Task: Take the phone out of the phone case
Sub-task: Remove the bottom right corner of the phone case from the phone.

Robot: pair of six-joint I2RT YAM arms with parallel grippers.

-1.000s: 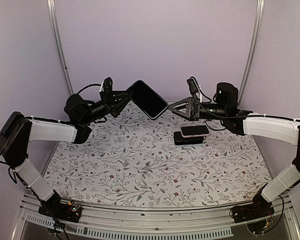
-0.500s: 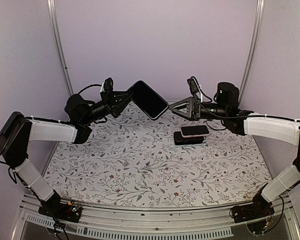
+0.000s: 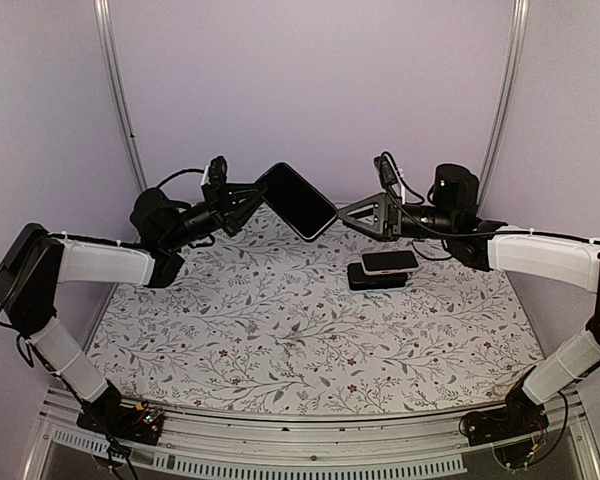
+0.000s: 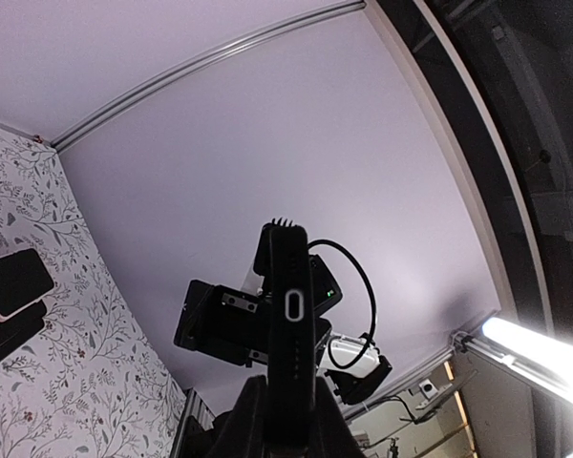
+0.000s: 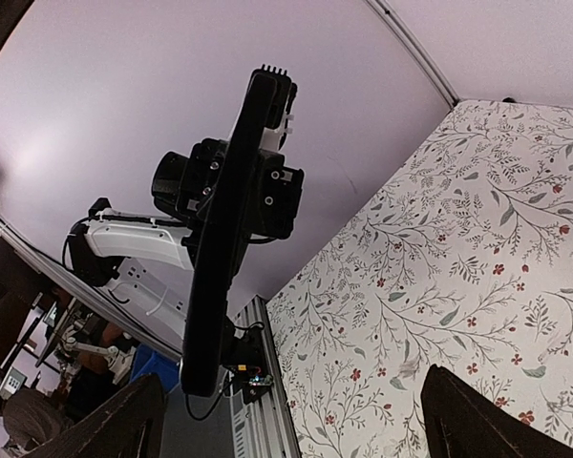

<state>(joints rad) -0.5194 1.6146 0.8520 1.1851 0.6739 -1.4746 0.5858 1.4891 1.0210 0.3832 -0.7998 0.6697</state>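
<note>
Nothing much has moved since a second ago: the phone hangs at the same spot, upper centre of the top view, and both arms have held their places.

- Table (image 3: 280, 330): floral cloth, filling the lower half of the top view.
- Left arm (image 3: 100, 262) reaches in from the left, right arm (image 3: 540, 255) from the right. They meet above the far edge of the table.
- Phone (image 3: 296, 200): a dark slab held in the air, tilted, with its broad face to the top camera.
- Left gripper (image 3: 250, 197): clamped on the phone's upper-left end.
- Right gripper (image 3: 346, 214): jaws spread wide and holding nothing, just beside the phone's free lower-right corner but apart from it.
- Pink-rimmed handset (image 3: 389, 261) lies on a dark slab (image 3: 365, 281) on the table, right of centre below the right gripper. Neither is being handled.
- The left wrist view shows the phone edge-on with an oval side button (image 4: 294, 305). The dark rim around it is probably the phone case (image 4: 285, 272), but you cannot see a seam.

Handling, as a judgement: expect a stiff, light body with a slick, breakable glass front. The case lip is likely the only part that gives. Take the free corner at its rim, not the face, and peel there.

No brand or writing is legible.
</note>
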